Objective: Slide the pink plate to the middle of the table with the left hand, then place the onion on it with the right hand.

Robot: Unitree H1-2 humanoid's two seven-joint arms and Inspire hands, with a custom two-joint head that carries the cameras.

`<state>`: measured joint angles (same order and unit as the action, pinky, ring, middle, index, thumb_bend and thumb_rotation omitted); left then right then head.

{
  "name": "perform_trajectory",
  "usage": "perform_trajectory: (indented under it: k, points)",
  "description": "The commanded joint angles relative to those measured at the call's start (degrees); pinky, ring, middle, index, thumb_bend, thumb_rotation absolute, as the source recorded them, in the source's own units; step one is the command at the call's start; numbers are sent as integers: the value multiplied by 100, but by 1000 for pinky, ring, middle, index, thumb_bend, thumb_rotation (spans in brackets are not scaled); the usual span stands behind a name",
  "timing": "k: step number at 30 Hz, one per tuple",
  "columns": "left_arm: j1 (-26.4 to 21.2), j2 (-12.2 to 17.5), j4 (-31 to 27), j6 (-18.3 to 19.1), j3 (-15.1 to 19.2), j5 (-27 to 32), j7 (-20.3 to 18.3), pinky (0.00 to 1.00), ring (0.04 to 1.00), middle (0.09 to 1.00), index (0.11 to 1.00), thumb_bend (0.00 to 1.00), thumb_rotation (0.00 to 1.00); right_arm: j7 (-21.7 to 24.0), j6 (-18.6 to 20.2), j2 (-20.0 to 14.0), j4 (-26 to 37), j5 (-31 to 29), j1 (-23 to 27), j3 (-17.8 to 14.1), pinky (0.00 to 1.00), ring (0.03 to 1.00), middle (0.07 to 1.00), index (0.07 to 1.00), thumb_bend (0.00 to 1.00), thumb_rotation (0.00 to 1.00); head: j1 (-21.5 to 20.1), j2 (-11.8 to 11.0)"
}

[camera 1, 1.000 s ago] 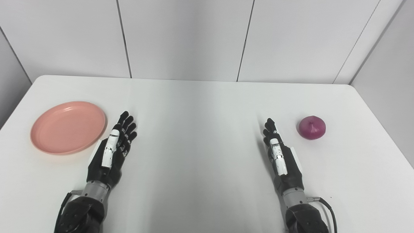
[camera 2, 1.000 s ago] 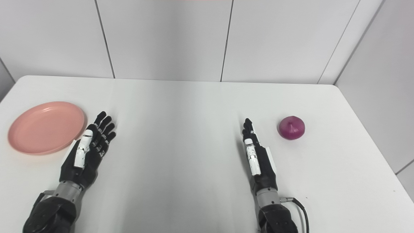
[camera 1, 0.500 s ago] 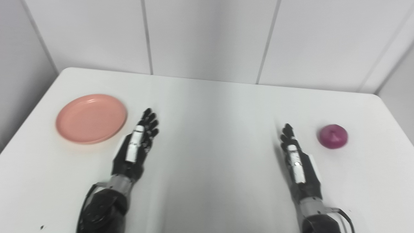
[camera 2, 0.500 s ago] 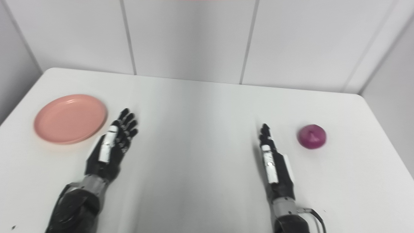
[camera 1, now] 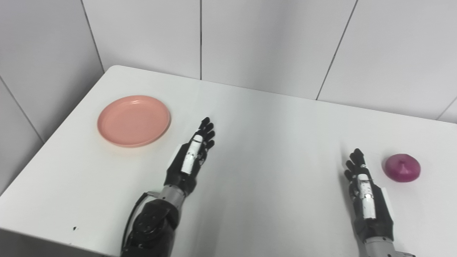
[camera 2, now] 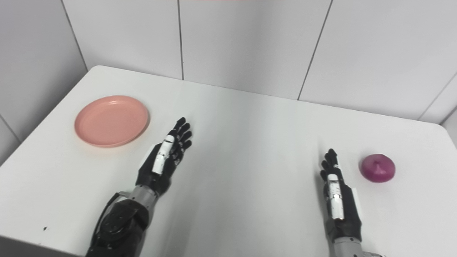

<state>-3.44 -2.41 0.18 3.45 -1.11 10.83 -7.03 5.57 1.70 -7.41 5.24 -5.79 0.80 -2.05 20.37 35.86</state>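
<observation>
- White wall panels with thin dark lines between them are standing behind a white tabletop point(camera 1: 271, 128).
- At the far left side, the pink plate point(camera 1: 134, 120) is sitting flat, with nothing lying on it.
- Over on the right side, the onion point(camera 1: 402, 167) is sitting, purple and round, with its little tip pointing up.
- Reaching in from the bottom left, the left hand point(camera 1: 189, 159) is lying just above the tabletop, a little to the right of the plate and not touching it.
- Its fingers point(camera 1: 207, 130) are stretching out straight and a bit apart, holding nothing.
- Coming in from the bottom right, the right hand point(camera 2: 337, 198) is turning on its edge near the onion, to the left of it, with a gap between them.
- Its fingers point(camera 2: 330, 160) are pointing forward, one behind the other, holding nothing.
- Both arms are getting cut off by the bottom of the picture, so only the wrists and a bit of dark arm are showing.
- White strips are showing on both hands, but no words can be read on them.
- Near the front left edge, a tiny dark speck point(camera 1: 74, 228) is sitting; what it is cannot be made out.
</observation>
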Motion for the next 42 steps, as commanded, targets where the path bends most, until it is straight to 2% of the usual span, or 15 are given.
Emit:
perform_trajectory:
  k: [1, 5, 13, 15, 19, 28, 42]
  points:
    - [34, -77, 144, 236, -61, -95, 95, 1000, 1000, 1000, 995, 397, 1000, 34, 90, -61, 285, -105, 106, -68, 1000, 1000, 1000, 1000, 144, 1000, 134, -17]
    - [-19, -165, 223, 224, -93, -146, 159, 1000, 1000, 1000, 994, 398, 1000, 23, 289, -32, 455, -218, 104, -123, 1000, 1000, 1000, 1000, 131, 1000, 424, -87]
    - [-15, -241, 229, 243, -130, -200, 234, 1000, 1000, 1000, 989, 401, 1000, -42, 559, 18, 750, -198, 81, -121, 1000, 1000, 1000, 1000, 26, 1000, 522, -192]
    - [-16, -260, 234, 250, -116, -182, 257, 1000, 1000, 1000, 983, 392, 1000, -76, 732, 42, 907, -127, 74, -90, 1000, 1000, 1000, 1000, 3, 1000, 521, -205]
    - [-11, -276, 234, 246, -107, -154, 255, 1000, 1000, 1000, 985, 389, 1000, -160, 1074, 111, 1215, -43, 62, -49, 1000, 1000, 1000, 1000, 0, 1000, 501, -224]
    - [-16, -297, 241, 237, -108, -127, 255, 1000, 1000, 1000, 990, 389, 1000, -198, 1440, 178, 1523, -28, 55, -31, 1000, 1000, 1000, 1000, 0, 1000, 565, -267]
    - [-34, -184, 134, 212, -101, -184, 231, 1000, 999, 1000, 983, 399, 1000, -171, 1331, 214, 1492, 7, 63, 0, 1000, 1000, 1000, 1000, 0, 1000, 570, -324]
